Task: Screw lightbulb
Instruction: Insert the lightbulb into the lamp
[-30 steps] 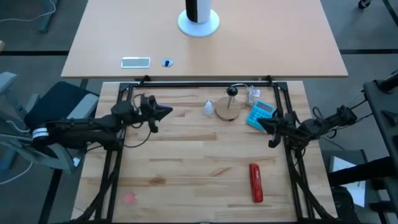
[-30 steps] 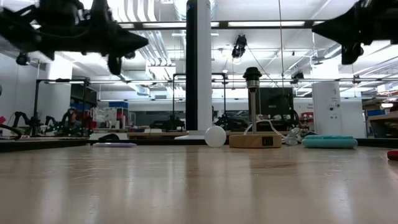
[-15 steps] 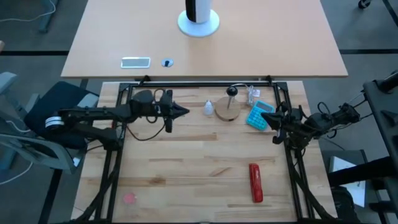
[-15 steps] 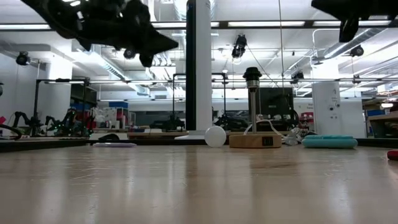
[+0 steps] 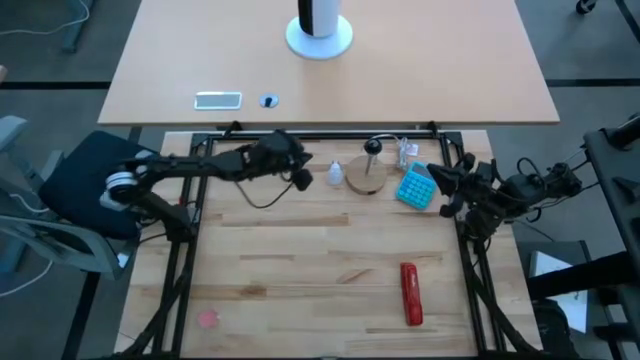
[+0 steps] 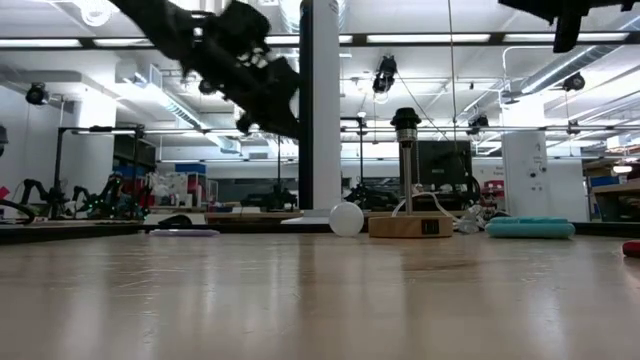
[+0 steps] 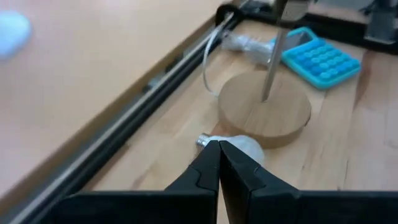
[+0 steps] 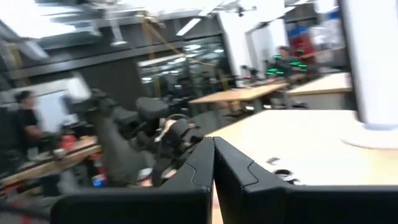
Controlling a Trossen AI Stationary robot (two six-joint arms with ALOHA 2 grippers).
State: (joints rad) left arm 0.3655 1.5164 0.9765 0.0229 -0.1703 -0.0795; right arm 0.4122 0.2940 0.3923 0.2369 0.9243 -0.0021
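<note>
The small white lightbulb [image 5: 335, 175] lies on its side on the wooden table, next to the round wooden disc [image 5: 367, 178] with its dark-topped post [image 5: 373, 148]. In the left wrist view the bulb [image 7: 244, 145] shows just beyond my fingertips, with its metal screw end [image 7: 203, 139] pointing away from the disc [image 7: 264, 112]. My left gripper [image 5: 303, 179] is shut and empty. It hangs above the table just left of the bulb [image 6: 346, 218], slanting down toward it [image 6: 288, 128]. My right gripper [image 5: 437, 181] is shut and empty, high over the blue calculator [image 5: 418, 186].
A red oblong object [image 5: 411, 293] lies at the near right. A black frame rail [image 5: 330, 135] runs along the far edge of the table. Beyond it stand a large white cylinder on a round base [image 5: 320, 30] and a small flat device [image 5: 218, 99].
My left gripper has swung toward the table's right and far side, up to the lightbulb, and has tipped its fingers downward. My right gripper has risen and drawn back a little toward the right edge. The bulb, disc and calculator have not moved.
</note>
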